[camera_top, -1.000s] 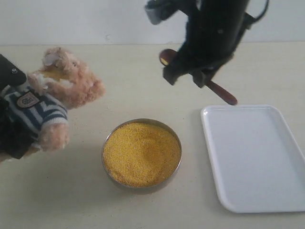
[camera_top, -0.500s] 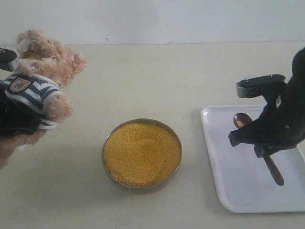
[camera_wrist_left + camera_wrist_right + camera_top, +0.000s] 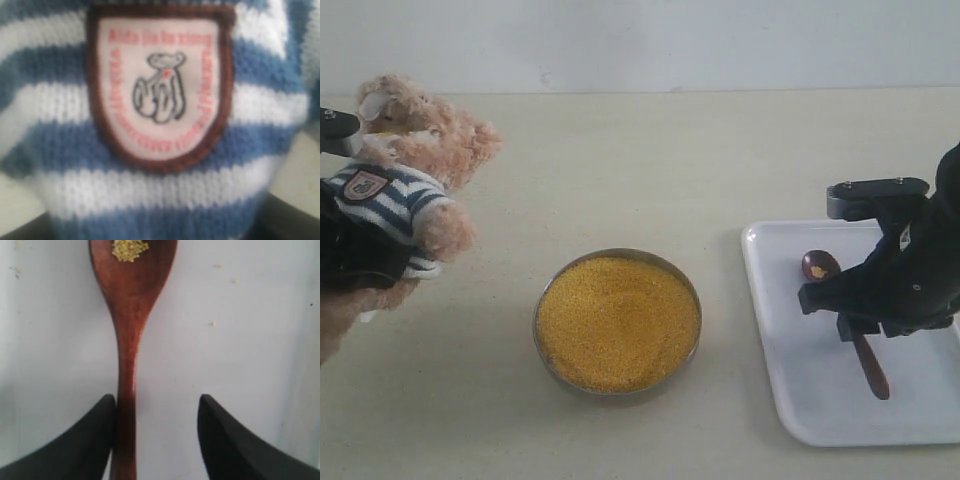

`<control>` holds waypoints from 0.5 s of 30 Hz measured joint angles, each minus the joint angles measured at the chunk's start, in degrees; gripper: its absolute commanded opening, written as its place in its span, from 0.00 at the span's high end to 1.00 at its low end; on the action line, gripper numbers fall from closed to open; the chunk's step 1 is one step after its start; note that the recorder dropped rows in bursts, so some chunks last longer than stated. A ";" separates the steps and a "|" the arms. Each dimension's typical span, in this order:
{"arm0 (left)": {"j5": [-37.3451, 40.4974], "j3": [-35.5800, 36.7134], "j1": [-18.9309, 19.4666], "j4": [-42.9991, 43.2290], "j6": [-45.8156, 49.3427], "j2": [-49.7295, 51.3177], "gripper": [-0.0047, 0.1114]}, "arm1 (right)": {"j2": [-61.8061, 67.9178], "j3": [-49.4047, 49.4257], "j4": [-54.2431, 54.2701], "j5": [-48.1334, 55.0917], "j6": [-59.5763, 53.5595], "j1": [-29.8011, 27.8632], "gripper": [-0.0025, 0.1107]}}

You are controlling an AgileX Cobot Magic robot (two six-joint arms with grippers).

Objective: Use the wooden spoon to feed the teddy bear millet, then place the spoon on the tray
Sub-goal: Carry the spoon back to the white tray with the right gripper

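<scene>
The teddy bear point(image 3: 415, 150) in its navy-and-white striped shirt is at the far left, gripped round the body by my left gripper point(image 3: 355, 255). Its chest badge point(image 3: 159, 85) fills the left wrist view. The millet point(image 3: 617, 320) sits heaped in the round metal bowl point(image 3: 620, 253) at the centre. The wooden spoon point(image 3: 820, 266) lies flat on the white tray point(image 3: 910, 420), a few yellow grains in its bowl. My right gripper point(image 3: 855, 318) hovers over its handle. In the right wrist view this gripper point(image 3: 157, 410) is open, and the spoon's handle point(image 3: 127, 370) rests against one finger point(image 3: 95, 440).
A beige tabletop point(image 3: 650, 160) runs back to a pale wall. The tray point(image 3: 240, 340) carries a few stray grains. The right arm's black body covers part of the tray's right side.
My right arm brought the spoon from above the table's middle down onto the tray and opened its fingers. The bear swung back to the left and stands more upright.
</scene>
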 measured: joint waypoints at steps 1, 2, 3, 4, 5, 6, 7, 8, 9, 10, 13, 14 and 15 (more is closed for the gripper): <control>0.00 0.00 0.00 0.00 -0.27 0.06 0.93 | 0.00 0.00 0.00 0.00 0.00 0.00 0.43; 0.00 0.00 0.00 0.00 -0.40 0.20 0.93 | 0.00 0.00 0.00 0.00 0.00 0.00 0.43; 0.00 0.00 0.00 0.00 -0.68 0.66 0.93 | 0.00 0.00 0.00 0.00 0.00 0.00 0.43; 0.00 0.00 0.00 0.00 -0.83 1.03 0.93 | 0.00 0.00 0.00 0.00 0.00 0.00 0.43; 0.00 0.00 0.00 0.00 -0.93 1.56 0.93 | -0.16 0.09 0.00 0.00 0.00 0.00 0.43; 0.00 0.00 0.00 0.00 -1.09 2.16 0.93 | -0.46 0.09 0.00 0.10 0.00 0.00 0.43; 0.00 0.00 0.00 0.00 -1.33 2.79 0.93 | -1.19 0.09 0.00 0.10 0.00 0.00 0.43; 0.12 -0.14 0.00 0.00 -1.84 3.41 0.93 | -2.01 0.09 0.00 0.10 0.00 0.00 0.43; 0.39 -0.41 0.00 0.00 -2.09 4.04 0.93 | -2.87 0.09 0.00 0.10 0.00 0.00 0.43; 0.51 -0.75 0.00 0.00 -2.24 4.48 0.93 | -3.69 0.09 0.00 0.10 0.00 0.00 0.43; 0.63 -1.32 0.00 0.00 -2.64 5.60 0.93 | -5.02 0.09 0.09 0.20 0.67 0.00 0.38; 0.72 -1.32 0.00 0.00 -2.64 6.04 0.93 | -5.16 0.09 0.09 0.20 0.82 0.00 0.36; 0.87 -1.32 0.00 0.00 -2.64 6.33 0.93 | -5.16 0.09 0.09 0.33 0.90 0.00 0.36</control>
